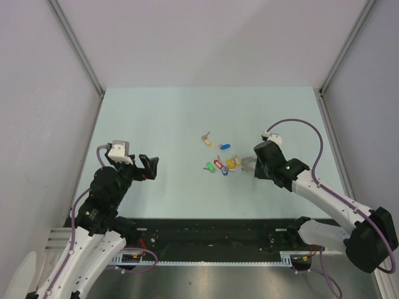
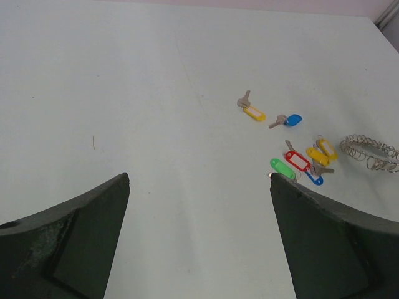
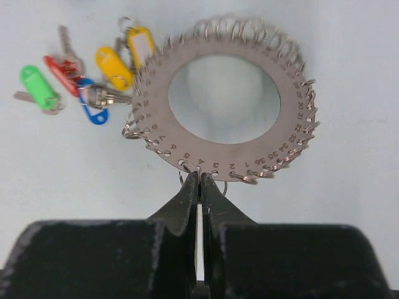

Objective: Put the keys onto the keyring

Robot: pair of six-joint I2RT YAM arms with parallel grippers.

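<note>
The keyring (image 3: 287,118) is a flat silver ring with numbered holes and small wire loops all round its rim. My right gripper (image 3: 199,174) is shut on its near edge, pinching at the hole marked 4. Beside it, left in the right wrist view, lie keys with green (image 3: 36,84), red, blue and yellow (image 3: 112,66) tags. In the top view this cluster of keys (image 1: 221,166) sits just left of the keyring (image 1: 247,164) and the right gripper (image 1: 257,167). My left gripper (image 1: 148,167) hangs open far to the left, nothing between its fingers (image 2: 93,218).
Two more keys lie apart behind the cluster, one with a yellow tag (image 2: 252,111) and one with a blue tag (image 2: 290,119). Grey walls close in the pale table (image 1: 156,124) on three sides. A black rail (image 1: 212,237) runs along the near edge.
</note>
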